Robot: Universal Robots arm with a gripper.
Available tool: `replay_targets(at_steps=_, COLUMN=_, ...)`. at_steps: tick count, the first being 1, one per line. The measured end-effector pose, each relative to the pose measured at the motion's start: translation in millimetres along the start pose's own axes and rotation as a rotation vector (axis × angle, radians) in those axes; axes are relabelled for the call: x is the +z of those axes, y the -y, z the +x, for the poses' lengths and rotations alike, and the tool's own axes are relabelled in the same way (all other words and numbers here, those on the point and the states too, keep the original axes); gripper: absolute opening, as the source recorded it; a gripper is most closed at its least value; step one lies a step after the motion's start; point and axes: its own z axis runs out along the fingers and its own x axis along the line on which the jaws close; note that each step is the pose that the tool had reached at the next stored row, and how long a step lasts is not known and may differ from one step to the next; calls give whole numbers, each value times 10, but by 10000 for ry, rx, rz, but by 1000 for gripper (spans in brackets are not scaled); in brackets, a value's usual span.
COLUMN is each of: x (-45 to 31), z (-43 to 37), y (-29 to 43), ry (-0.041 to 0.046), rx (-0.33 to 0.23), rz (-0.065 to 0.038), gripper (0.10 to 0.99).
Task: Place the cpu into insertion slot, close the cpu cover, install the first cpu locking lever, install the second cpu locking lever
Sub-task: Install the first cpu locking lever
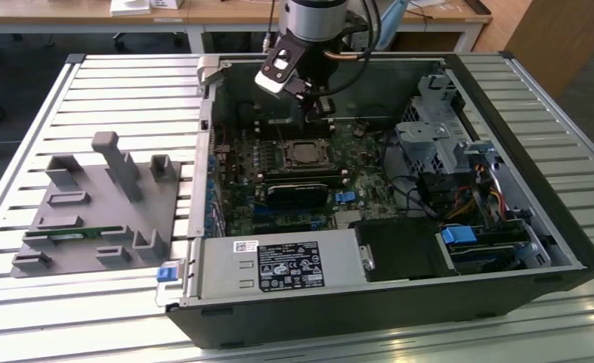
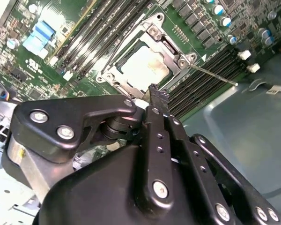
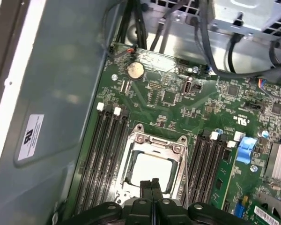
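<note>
Now, cpu location: the cpu (image 3: 152, 169) lies flat in the insertion slot (image 1: 304, 153) on the green motherboard (image 3: 168, 96). Its pale metal top shows through the window of the cpu cover (image 3: 155, 141), which lies down over it.
Pincer: the gripper (image 3: 152, 182) hangs close over the socket, by one edge of the cover. Its two fingers are pressed together with nothing between them, as you can see in both wrist views.
Lever: a thin wire locking lever (image 2: 214, 75) juts from one corner of the socket out over the memory slots (image 2: 192, 93). It looks unlatched, though its hook end is too small for you to judge.
Handling, cpu: likely light, rigid and delicate on its underside. Treat it as seated and leave it alone.
Handling, cover: thin, stiff, hinged sheet metal by the look of it. Bear on the frame bar, never on the chip's top.
Handling, lever: probably springy, slippery steel wire. Expect resistance, and push near its free end with the closed fingertips rather than pinching it.
</note>
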Motion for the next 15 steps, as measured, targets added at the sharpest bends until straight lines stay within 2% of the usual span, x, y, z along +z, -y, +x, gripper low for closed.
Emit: replay_targets(at_steps=15, x=0, z=0, y=0, ry=-82, rx=-2135, rz=54, gripper=106)
